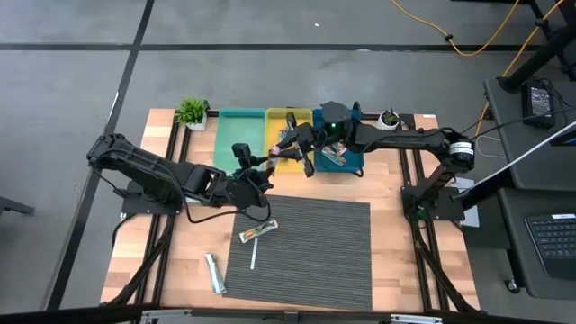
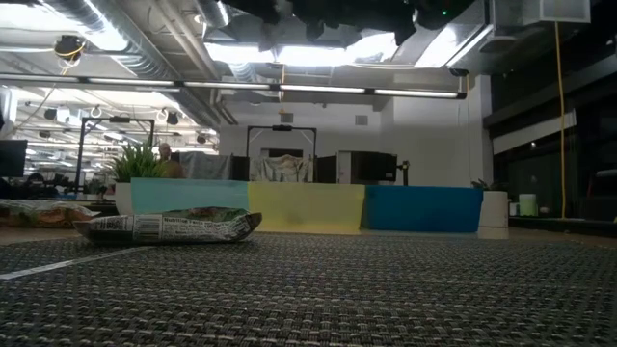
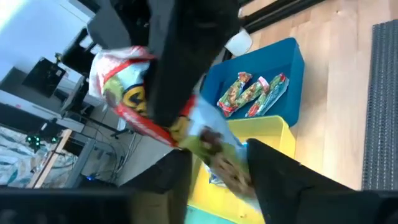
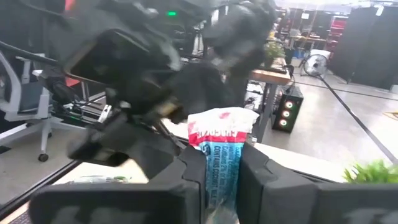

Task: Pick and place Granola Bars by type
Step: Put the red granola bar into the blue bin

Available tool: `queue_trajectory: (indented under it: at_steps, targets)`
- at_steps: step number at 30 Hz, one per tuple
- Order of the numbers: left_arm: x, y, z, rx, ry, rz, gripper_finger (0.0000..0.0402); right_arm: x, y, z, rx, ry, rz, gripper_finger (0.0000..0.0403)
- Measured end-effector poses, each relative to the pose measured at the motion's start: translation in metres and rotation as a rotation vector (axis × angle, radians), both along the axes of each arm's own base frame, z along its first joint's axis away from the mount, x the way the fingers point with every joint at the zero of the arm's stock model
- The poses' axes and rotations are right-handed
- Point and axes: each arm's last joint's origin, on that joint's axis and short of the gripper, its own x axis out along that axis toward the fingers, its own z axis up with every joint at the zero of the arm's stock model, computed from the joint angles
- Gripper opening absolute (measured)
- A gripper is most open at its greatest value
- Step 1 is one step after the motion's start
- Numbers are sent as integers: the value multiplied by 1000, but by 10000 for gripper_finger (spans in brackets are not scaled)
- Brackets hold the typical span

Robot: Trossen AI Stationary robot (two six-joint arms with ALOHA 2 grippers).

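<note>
Passing a multicoloured granola bar (image 3: 186, 124) from arm to arm above the bins, it looks like. The right gripper (image 4: 221, 177) has its fingers pinched on one end of the bar (image 4: 219, 149), wrapper standing up between them. The left gripper (image 3: 217, 174) sits at the bar's other end with its fingers spread apart on either side of the wrapper, so it seems to be letting go rather than gripping. In the high view both grippers meet over the yellow bin (image 1: 281, 126), left gripper (image 1: 263, 166) just short of the right gripper (image 1: 292, 144).

Beyond the left gripper, the blue bin (image 3: 292, 62) already has several multicoloured bars (image 3: 252, 93) lying in it, so that is probably this bar's bin; a handover makes sense since the blue bin is on the right arm's side.

Well in front of the left gripper, on the grey mat (image 1: 333, 261), one multicoloured bar (image 1: 256, 231) lies flat beside a thin white stick (image 1: 254, 255); a silvery bar (image 1: 214, 273) rests on the wood just off the mat. Teal bin (image 1: 239, 135) contents: none to be seen.
</note>
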Motion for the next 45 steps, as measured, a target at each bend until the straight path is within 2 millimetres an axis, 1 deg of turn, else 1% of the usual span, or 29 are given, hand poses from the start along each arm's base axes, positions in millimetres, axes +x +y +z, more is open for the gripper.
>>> queue_trajectory:
  at_steps: [2,5,8,12,14,16,19,22,27,32,38,42,45]
  targets:
    - [-2,-3,1,17,-4,8,168,-2,-6,1,5,0,-18,54]
    - [-8,-7,5,48,-21,32,193,-13,-17,8,8,17,-57,48]
    - [-14,-10,7,44,-36,46,209,-33,-26,22,-10,51,-98,45]
    - [-19,-8,7,-1,-64,71,219,-74,-32,50,-18,85,-206,48]
    - [-20,-8,6,-14,-59,77,219,-95,-30,65,-16,91,-262,48]
    - [-20,-7,5,-17,-55,81,217,-114,-26,75,-13,117,-317,47]
    - [-19,-5,4,-24,-51,82,215,-135,-18,83,-9,159,-393,44]
    - [-18,-4,4,-30,-50,84,216,-149,-13,86,-16,197,-451,44]
    - [-18,-3,3,-43,-54,82,219,-160,-11,82,-18,278,-544,48]
    - [-18,-3,3,-45,-57,83,215,-165,-17,72,-9,387,-617,43]
    - [-18,-3,4,-46,-58,84,218,-169,-25,70,5,408,-652,46]
    - [-18,-3,4,-47,-59,84,219,-170,-36,67,17,423,-690,43]
    - [-18,-3,3,-47,-59,86,219,-164,-52,57,30,465,-723,39]
